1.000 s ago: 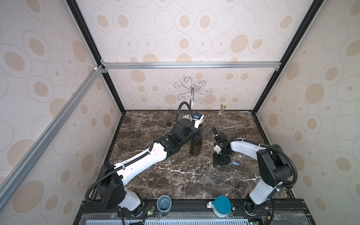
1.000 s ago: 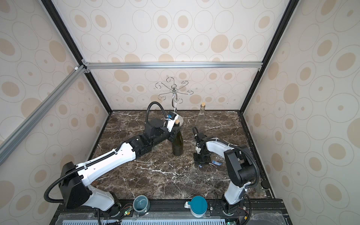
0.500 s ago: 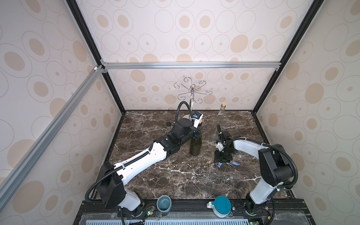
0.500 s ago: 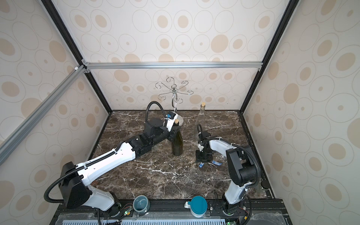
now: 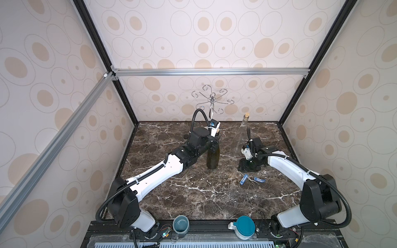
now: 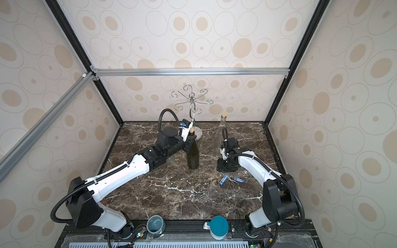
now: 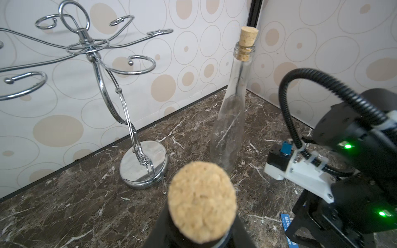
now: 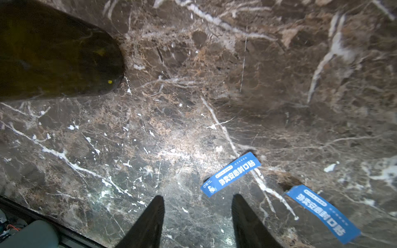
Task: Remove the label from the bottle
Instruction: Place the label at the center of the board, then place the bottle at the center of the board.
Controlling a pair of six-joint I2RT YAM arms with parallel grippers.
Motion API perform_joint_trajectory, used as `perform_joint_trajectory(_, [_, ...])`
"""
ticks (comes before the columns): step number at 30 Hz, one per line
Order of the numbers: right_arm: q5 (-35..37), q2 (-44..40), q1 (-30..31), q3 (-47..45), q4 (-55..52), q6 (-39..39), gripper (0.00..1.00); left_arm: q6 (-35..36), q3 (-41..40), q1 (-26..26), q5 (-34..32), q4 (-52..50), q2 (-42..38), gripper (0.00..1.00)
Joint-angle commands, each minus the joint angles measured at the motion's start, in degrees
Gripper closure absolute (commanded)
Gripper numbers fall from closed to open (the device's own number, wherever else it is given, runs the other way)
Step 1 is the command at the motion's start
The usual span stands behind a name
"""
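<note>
in both top views the dark bottle [image 5: 212, 158] [image 6: 192, 158] stands upright on the surface [image 5: 193, 199] with the left jaws clamped on its neck. the right jaws point down at the surface to its right, apart from it, and two blue labels [image 5: 243, 179] [image 6: 223, 179] lie flat just in front of them. the left wrist view shows the bottle's cork [image 7: 202, 199] close up between the jaws, with a clear bottle [image 7: 231, 120] and a wire rack [image 7: 141, 165] behind. the right wrist view shows the right jaws parted with nothing between them, one label [image 8: 231, 174] just past a jaw tip, the second label [image 8: 322, 213] near it, and the bottle's base [image 8: 53, 53] well apart.
</note>
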Motion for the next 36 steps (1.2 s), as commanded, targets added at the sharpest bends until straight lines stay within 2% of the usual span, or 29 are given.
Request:
perform_joint_trajectory(1, [0.5, -1.88, -0.44, 0.84, -3.42, -0.62, 0.44, 2.37, 4.12, 1.42, -0.65, 4.33, 0.23, 1.0])
perform_joint_trajectory(13, [-0.27, -6.49, -1.21, 0.49, -4.38, 0.5, 0.4, 2.62, 8.94, 4.36, 0.95, 7.18, 4.49, 1.0])
perform_joint_trajectory(26, [-0.62, -6.26, -2.42, 1.04, -3.98, 0.5, 0.4, 1.72, 15.67, 5.52, 2.9, 6.73, 10.78, 0.96])
perform_joint_trajectory(32, [-0.87, -6.33, -2.91, 1.03, -3.96, 0.09, 0.4, 1.89, 16.24, 5.52, 2.81, 5.99, 12.0, 0.89])
perform_joint_trajectory(36, [-0.99, -6.44, -3.12, 1.19, -4.11, 0.0, 0.4, 1.8, 16.18, 5.52, 2.59, 5.79, 12.12, 0.74])
